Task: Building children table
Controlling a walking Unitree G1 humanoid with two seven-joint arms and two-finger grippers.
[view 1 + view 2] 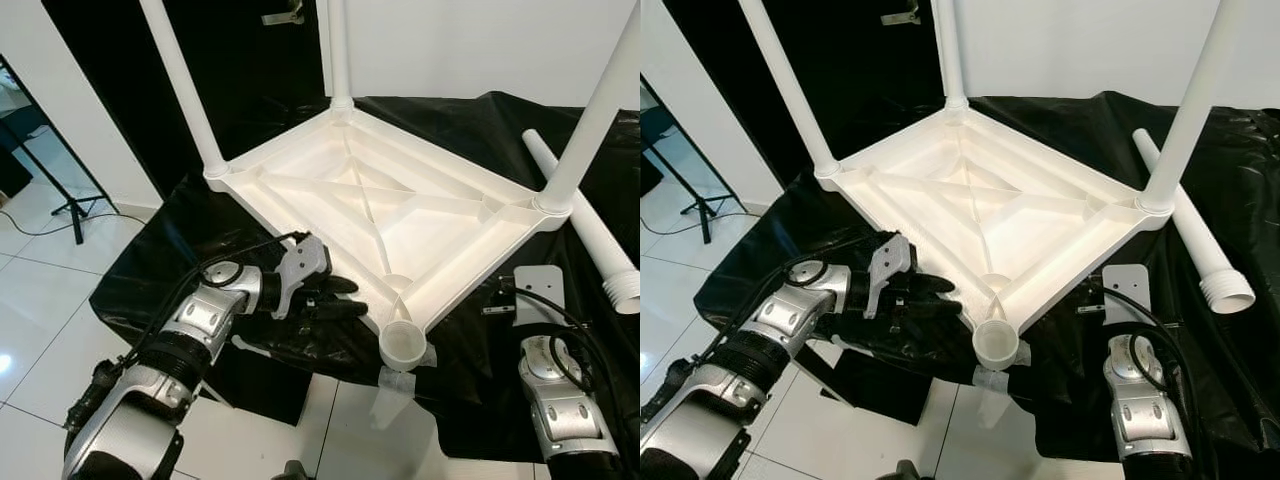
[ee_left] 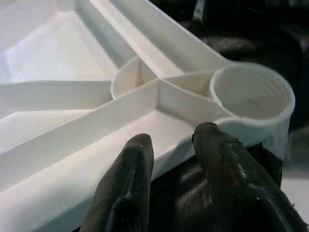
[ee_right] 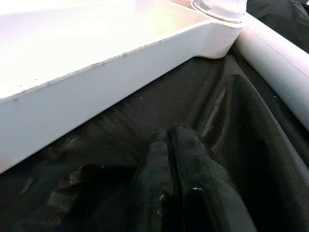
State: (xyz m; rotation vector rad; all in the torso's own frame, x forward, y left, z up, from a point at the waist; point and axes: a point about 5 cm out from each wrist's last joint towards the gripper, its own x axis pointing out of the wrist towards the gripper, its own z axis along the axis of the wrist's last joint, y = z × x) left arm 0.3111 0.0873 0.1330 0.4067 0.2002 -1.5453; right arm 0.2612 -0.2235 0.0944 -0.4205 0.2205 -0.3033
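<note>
Upturned white tabletop (image 1: 380,215), 3 legs fitted, left gripper (image 1: 345,297) fingers parted at its 7 o'clock edge; right gripper (image 3: 176,145) fingers pressed together on black sheet (image 1: 470,340), loose leg (image 1: 590,235) at 3 o'clock

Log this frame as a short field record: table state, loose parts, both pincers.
tabletop: white, upside down on black sheet
legs fitted: three, upright
open socket: near corner
loose leg: lying on the sheet to the right
left pincer: open, beside the tabletop's near edge
right pincer: shut, resting on the sheet
</note>
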